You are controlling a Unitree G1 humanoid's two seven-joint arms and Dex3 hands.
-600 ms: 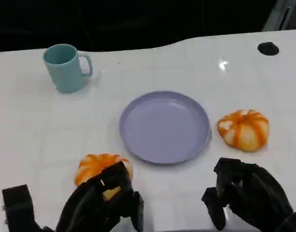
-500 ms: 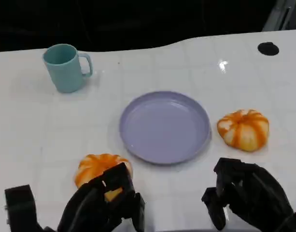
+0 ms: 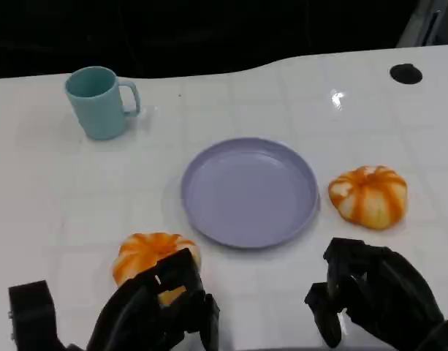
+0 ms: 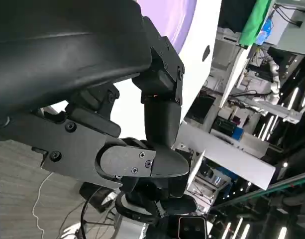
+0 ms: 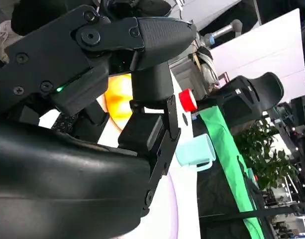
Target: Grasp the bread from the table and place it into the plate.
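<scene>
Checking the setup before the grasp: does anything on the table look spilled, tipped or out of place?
Nothing stands out. The cup stands upright, the plate lies flat and bare, and both breads, left and right, rest on the table beside it.

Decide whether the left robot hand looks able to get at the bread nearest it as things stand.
Probably yes: the left robot hand sits just in front of the bread, its fingers overlapping the near edge, with nothing between them.

Both hands hover above the table, left hand (image 3: 154,311) and right hand (image 3: 370,296), fingers curled, holding nothing.
</scene>
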